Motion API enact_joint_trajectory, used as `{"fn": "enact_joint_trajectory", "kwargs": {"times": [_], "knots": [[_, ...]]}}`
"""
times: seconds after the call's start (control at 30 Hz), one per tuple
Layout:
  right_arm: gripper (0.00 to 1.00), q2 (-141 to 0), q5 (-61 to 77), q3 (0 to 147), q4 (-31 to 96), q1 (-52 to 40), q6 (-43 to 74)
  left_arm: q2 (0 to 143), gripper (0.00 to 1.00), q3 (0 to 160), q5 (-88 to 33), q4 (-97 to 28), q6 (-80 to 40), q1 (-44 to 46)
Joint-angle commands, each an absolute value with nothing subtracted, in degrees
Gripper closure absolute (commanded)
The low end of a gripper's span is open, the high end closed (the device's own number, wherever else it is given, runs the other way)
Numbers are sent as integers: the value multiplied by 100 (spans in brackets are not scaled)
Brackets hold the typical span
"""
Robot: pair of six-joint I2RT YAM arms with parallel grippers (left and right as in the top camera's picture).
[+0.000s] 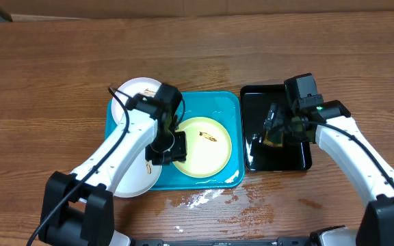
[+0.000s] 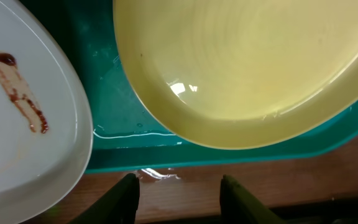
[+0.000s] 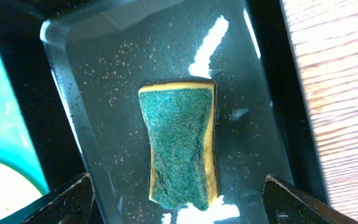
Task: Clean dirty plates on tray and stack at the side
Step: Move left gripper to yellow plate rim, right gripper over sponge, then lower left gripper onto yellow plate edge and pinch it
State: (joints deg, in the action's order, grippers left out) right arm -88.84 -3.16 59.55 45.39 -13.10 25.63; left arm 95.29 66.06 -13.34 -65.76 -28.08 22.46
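Right hand (image 3: 178, 186), apart, above sponge (image 3: 179, 143) in black tray (image 3: 104, 81); left hand (image 2: 179, 183), apart, empty, beside yellow plate (image 2: 247, 68).

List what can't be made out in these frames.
- Overhead: sponge mostly hidden under the right claw; only the right wrist view shows it.
- Overhead: near white plate mostly covered by the left arm.
- Left wrist: yellow-green plate cut off at top and right edges; its smudge is out of frame.
- Overhead: left claw tucked under its own wrist; fingers not visible there.
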Motion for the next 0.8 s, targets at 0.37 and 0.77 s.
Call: {"fn": "enact_joint_trajectory", "kwargs": {"times": [0.37, 0.77], "knots": [[5, -9056, -163, 5920, 4379, -1245, 2521, 9509, 83, 6560, -2130, -5616, -2742, 2209], [0, -9056, -62, 5920, 4399, -1245, 2526, 8670, 67, 7627, -827, -6862, -3413, 2443]]}}
